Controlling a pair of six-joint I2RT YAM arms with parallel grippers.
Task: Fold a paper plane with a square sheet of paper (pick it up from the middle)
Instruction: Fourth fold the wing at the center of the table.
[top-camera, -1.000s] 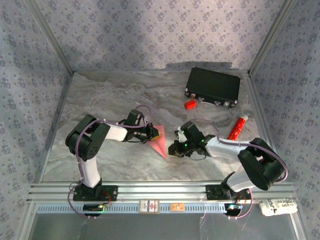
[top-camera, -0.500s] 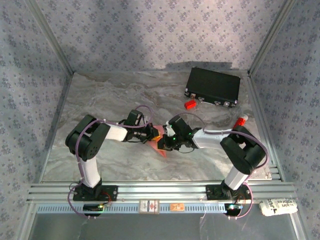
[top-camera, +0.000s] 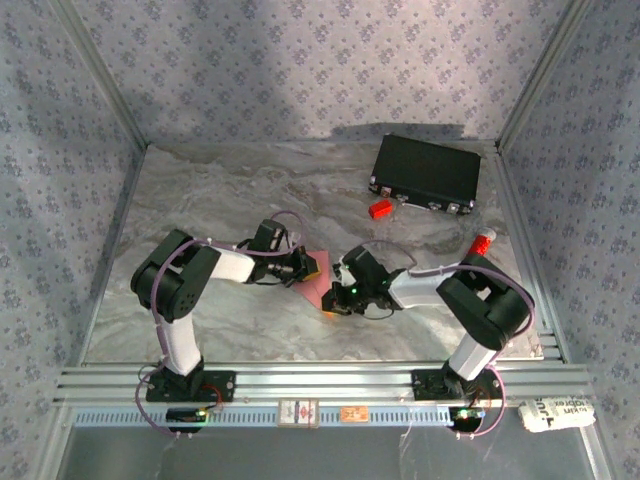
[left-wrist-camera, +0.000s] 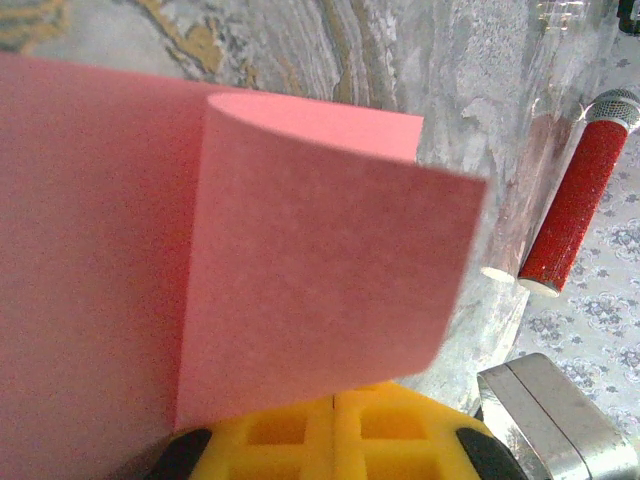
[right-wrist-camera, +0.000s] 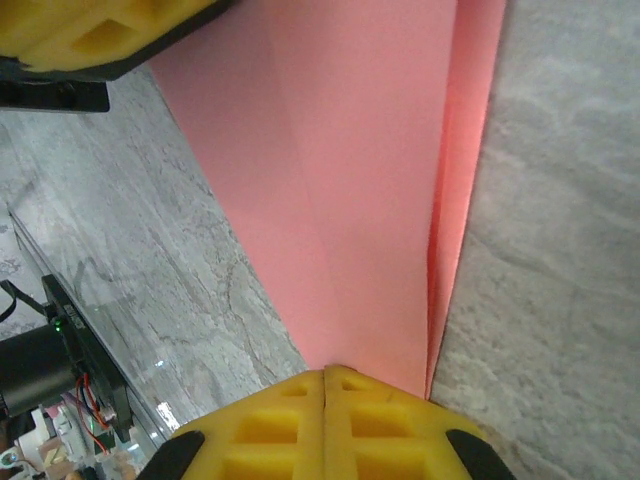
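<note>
A: Start at the right end effector (top-camera: 336, 298). What is it doing?

B: Clenched. In its wrist view the yellow pads (right-wrist-camera: 250, 430) meet with no gap, right at the narrow end of the pink paper sheet (top-camera: 318, 284). I can't tell whether they pinch that tip or only press it onto the counter (top-camera: 220, 200).

A: And the left end effector (top-camera: 308, 266)?

B: Also clenched, at the sheet's wider end. A loose flap there curls up off the layer beneath.

A: So which way does the sheet lie from each?

B: It's on the counter near the middle, between the two. Seen from above, its long axis runs roughly 11 to 5 o'clock, and a crease follows it. It stretches toward 11 from the right end effector and toward 5 from the left. Both touch it, so neither is nearer.

A: What does the next move turn on?

B: Probably that crease line, with one end pinned while the other is worked.

A: Anything close by?

B: No. The red-and-white tube (top-camera: 477, 255) lies well apart, toward 3 o'clock.
</note>
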